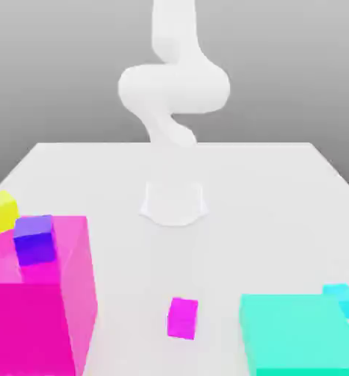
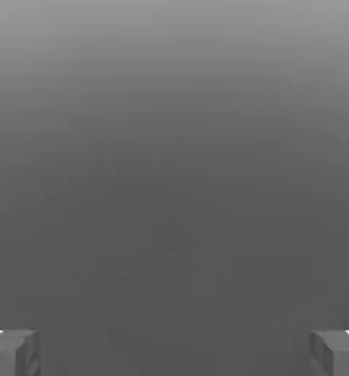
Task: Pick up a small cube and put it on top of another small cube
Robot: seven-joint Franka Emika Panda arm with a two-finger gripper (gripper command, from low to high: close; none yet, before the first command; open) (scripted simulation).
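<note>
The small magenta cube rests on the white table, near the front between the two big blocks. The small yellow cube is at the exterior view's far left, by the far corner of the big pink block; whether it touches that block I cannot tell. In the hand view my gripper is open, its two grey fingertips far apart with nothing between them, facing a plain grey background. The white arm rises from its base at the table's middle and leaves the top of the picture.
A small purple cube sits on top of the big pink block. A big teal block stands at the front right, with a small cyan cube at its far right corner. The arm's round base stands mid-table.
</note>
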